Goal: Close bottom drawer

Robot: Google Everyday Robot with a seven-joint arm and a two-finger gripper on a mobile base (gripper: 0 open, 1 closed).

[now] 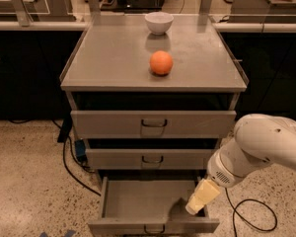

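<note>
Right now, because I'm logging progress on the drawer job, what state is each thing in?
bottom drawer: pulled out, open
middle drawer: pushed in
top drawer: pushed in
orange: resting on the cabinet top, near the front
bowl: upright, at the back of the cabinet top
gripper: lowered over the right side of the open bottom drawer, holding nothing visible

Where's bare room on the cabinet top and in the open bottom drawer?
The cabinet top: bare left and right of the orange and white bowl, which sit along its centre line. The bottom drawer: tray bare on the left; the gripper hangs over its right side.
</note>
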